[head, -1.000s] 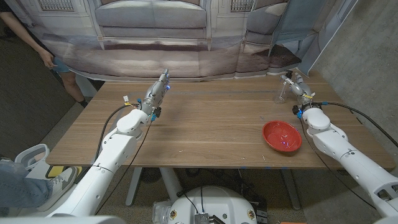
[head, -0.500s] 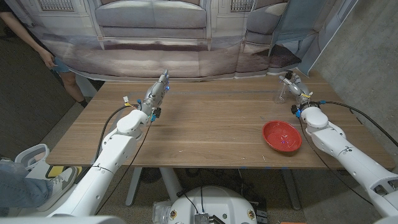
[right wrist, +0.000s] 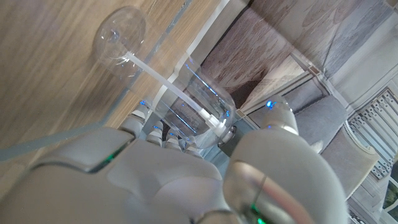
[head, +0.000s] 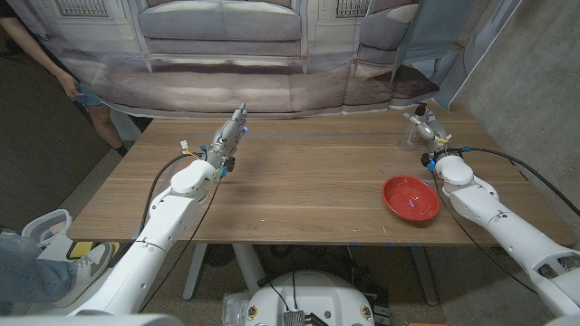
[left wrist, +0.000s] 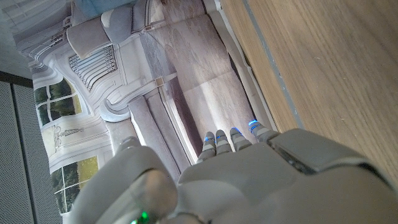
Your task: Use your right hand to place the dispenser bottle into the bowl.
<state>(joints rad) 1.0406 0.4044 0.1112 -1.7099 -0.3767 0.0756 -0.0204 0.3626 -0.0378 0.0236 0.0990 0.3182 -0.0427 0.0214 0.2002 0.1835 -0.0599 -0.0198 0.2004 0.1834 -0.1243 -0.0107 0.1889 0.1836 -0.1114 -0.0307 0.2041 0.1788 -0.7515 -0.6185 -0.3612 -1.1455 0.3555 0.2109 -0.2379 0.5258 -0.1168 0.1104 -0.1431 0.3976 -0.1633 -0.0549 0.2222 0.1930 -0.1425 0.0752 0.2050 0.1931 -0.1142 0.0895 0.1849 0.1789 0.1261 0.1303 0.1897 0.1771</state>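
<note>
The right robot hand [head: 424,127] has edged left, its fingers around the clear dispenser bottle [right wrist: 186,99]; grip unclear

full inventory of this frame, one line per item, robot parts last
dispenser bottle: 1, clear, far right of the table, between the right hand's fingers
bowl: 1, red, right side of the table, nearer the front edge than the bottle
table: 1, brown wood, under both arms
backdrop: 1, grey printed cloth, behind the table
people: 2, at the far left beside the table
left hand: 1, grey, far left of the table, holds nothing
right hand: 1, grey, far right, around the bottle
</note>
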